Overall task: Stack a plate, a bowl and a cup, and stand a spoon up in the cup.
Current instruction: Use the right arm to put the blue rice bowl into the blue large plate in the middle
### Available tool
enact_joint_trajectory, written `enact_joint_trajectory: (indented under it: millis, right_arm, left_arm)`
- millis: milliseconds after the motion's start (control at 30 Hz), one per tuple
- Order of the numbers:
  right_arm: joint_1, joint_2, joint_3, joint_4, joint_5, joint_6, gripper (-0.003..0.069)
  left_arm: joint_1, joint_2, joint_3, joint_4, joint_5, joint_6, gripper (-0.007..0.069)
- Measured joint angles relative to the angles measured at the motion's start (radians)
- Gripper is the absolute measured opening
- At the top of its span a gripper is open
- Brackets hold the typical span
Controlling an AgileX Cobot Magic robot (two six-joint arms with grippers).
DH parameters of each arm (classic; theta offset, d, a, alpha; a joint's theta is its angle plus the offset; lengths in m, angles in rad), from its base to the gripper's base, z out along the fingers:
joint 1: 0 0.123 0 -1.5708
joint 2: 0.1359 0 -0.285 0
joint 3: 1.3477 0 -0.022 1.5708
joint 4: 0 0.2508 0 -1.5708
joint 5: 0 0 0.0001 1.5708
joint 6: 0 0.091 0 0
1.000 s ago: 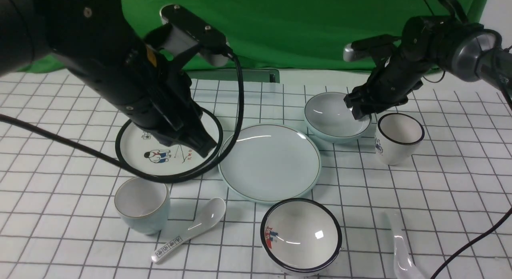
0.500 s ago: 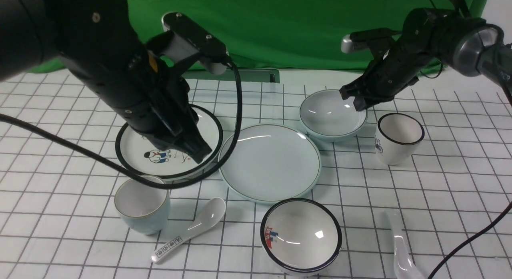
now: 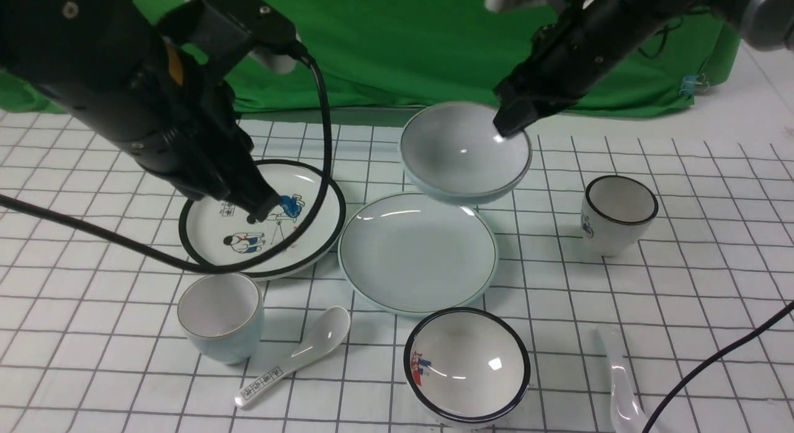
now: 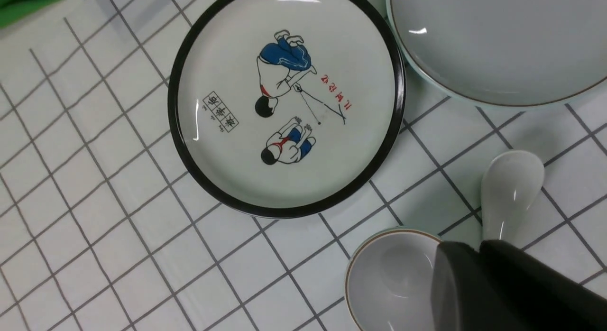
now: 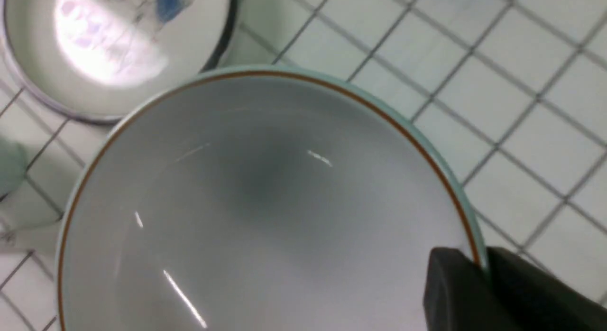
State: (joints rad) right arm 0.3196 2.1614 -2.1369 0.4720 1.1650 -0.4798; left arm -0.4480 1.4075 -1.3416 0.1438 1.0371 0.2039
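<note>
Now, the right gripper (image 5: 481, 269) pinches the bowl (image 3: 465, 151) by its rim.
The left gripper (image 4: 479, 250) is closed.

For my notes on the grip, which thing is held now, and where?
The right gripper holds the plain bowl by its rim.

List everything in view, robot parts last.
plain plate: 1, pale blue-white, mid-table
plain bowl: 1, pale blue-white, raised in right jaws
plain cup: 1, pale blue, left front
cartoon plate: 1, white, black-rimmed, left
figured bowl: 1, white, black-rimmed, front
figured cup: 1, white, black-rimmed, right
printed spoon: 1, white, by plain cup
plain spoon: 1, white, right front
cloth: green, behind table
arms: 2, black and grey, left and right
</note>
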Motion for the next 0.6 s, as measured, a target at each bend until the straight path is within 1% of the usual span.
enact_joint_trajectory:
  millis: [100,167,233,367,433,600]
  right_arm:
    - [0.063,0.03,0.0,0.001,-0.001,-0.01,0.0074]
    - [0.081,0.038,0.0,-0.003,-0.006,-0.01,0.0074]
    - [0.109,0.071,0.0,-0.033,-0.008,-0.007,0.0074]
    - [0.118,0.118,0.0,-0.087,-0.017,0.012,0.0074]
    - [0.117,0.149,0.001,-0.135,-0.044,0.022,0.0074]
    - [0.117,0.174,0.001,-0.161,-0.092,0.038,0.0074]
  left_arm:
    - [0.0,-0.003,0.0,-0.006,0.002,0.0,-0.0009]
    - [0.0,-0.003,0.0,-0.006,0.002,0.0,-0.0009]
    - [0.0,-0.003,0.0,-0.008,0.003,0.0,-0.0009]
    - [0.0,-0.003,0.0,-0.008,0.003,0.0,-0.0009]
    - [0.0,-0.003,0.0,-0.008,0.003,0.0,-0.0009]
    - [0.0,-0.003,0.0,-0.008,0.005,0.0,-0.0009]
